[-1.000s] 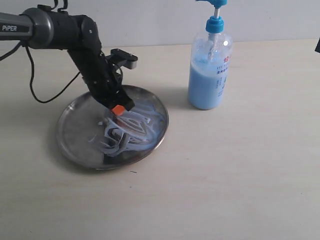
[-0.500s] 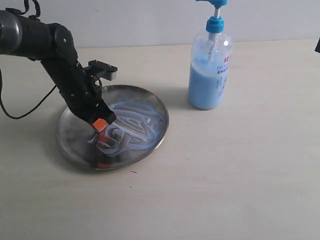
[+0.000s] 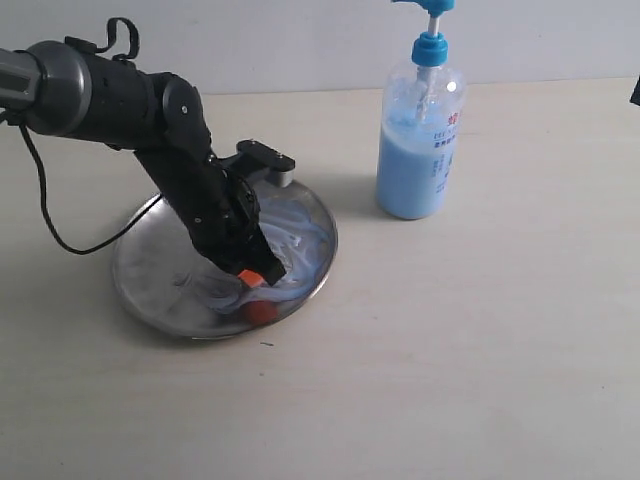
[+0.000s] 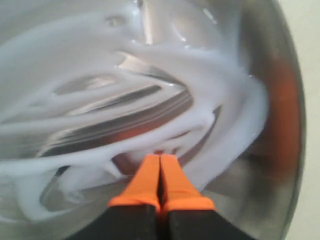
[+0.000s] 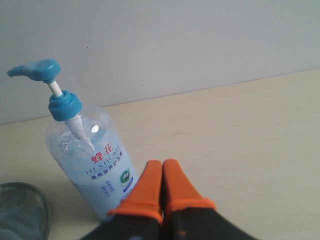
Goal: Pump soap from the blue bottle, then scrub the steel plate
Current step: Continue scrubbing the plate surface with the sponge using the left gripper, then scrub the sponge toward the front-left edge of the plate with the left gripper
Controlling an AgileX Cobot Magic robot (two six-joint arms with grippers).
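The steel plate (image 3: pixel 150 275) is placed on the pale table (image 3: pixel 480 350), left of the middle. The blue bottle (image 3: pixel 420 150) is stood upright to its right, near but apart from the rim. A black cable (image 3: pixel 60 215) hangs from the left arm. A white wall (image 3: pixel 300 40) is seen behind the table.

The middle of the plate is covered in the exterior view by the black left arm (image 3: pixel 190 170), so only part of the soap (image 3: pixel 300 235) is seen there, as whitish-blue streaks. The left gripper (image 4: pixel 159 157) is held with its orange fingers pressed together, nothing between them, and the tips are set down in the soap close to the near rim. The right gripper (image 5: pixel 161 165) is also held with its fingers together and empty, high over the table some way back from the bottle.

Compared with half a second ago, the tip of the left gripper is moved from the left part of the plate to the near right part. The bottle is not moved.
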